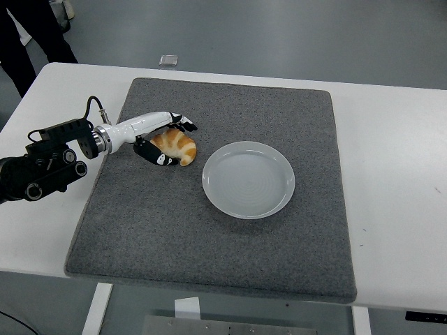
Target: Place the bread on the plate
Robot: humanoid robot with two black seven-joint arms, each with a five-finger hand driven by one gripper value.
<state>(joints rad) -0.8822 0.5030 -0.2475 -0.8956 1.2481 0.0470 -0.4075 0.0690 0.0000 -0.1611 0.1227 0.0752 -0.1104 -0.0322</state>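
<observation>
Head view: the left hand (162,136) closes around the bread (175,146), fingers behind and thumb in front, seemingly gripping it, on the grey mat (209,237) just left of the white plate (248,179). No writing is legible.

The left arm (42,164) is cut off at the picture's left edge, as is a person's dark clothing (28,35) at the top.
</observation>
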